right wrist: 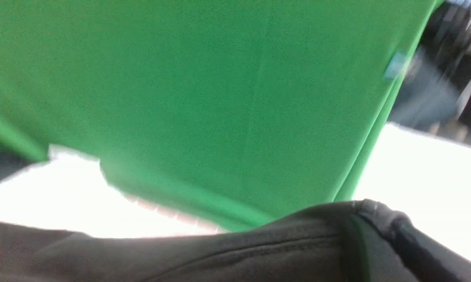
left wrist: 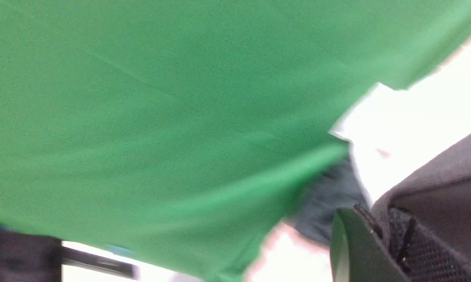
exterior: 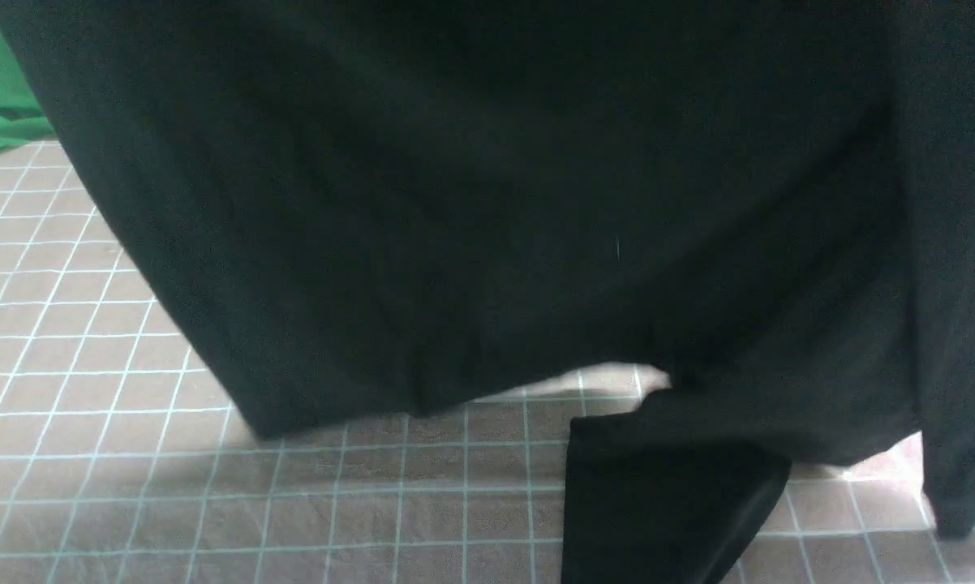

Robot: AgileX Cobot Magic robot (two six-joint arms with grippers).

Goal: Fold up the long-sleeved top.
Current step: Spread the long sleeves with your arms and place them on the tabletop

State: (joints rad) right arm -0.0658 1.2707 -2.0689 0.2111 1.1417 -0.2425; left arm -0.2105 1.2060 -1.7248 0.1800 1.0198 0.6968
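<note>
The long-sleeved top (exterior: 487, 203), a large black sweatshirt, hangs lifted in front of the front camera and fills most of that view. Its lower edge hangs just above the table, and one sleeve (exterior: 962, 324) drops at the right. Neither gripper shows in the front view. In the left wrist view my left gripper (left wrist: 370, 213) is shut on a black seam of the top (left wrist: 439, 184). In the right wrist view my right gripper (right wrist: 361, 211) is shut on a thick black edge of the top (right wrist: 220, 250), which drapes over the finger.
The table (exterior: 90, 365) has a pinkish cloth with a pale grid. A green cloth (exterior: 1, 97) lies at the far left and fills both wrist views (left wrist: 161, 117). A dark part of the top hangs down at the front. A dark grey garment (left wrist: 329, 207) shows past the left finger.
</note>
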